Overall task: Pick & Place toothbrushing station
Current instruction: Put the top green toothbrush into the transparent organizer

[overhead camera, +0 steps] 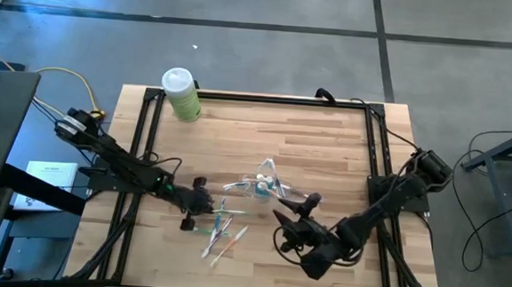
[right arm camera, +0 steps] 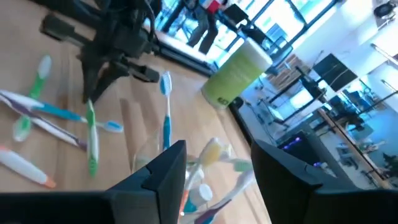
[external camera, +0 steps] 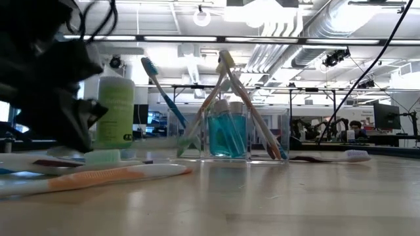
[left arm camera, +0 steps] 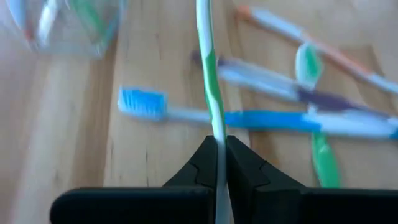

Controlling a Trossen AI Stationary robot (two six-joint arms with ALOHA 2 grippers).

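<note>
Wooden table (overhead camera: 327, 148): one cup (overhead camera: 262, 184), three bottles (overhead camera: 181, 94).

Table (overhead camera: 327, 148): light butcher-block wood in jointed strips, smooth with a low satin sheen; frame rails (overhead camera: 268, 98): black, probably metal, matt; cup (external camera: 230, 134): clear glossy plastic; toothbrushes (left arm camera: 249, 118): smooth glossy plastic, bristles (left arm camera: 142, 101) finely textured; big bottle (overhead camera: 184, 96): pale green plastic, matt, white cap; left gripper (left arm camera: 217, 163) fingers (left arm camera: 200, 168): black matt plastic.
</note>
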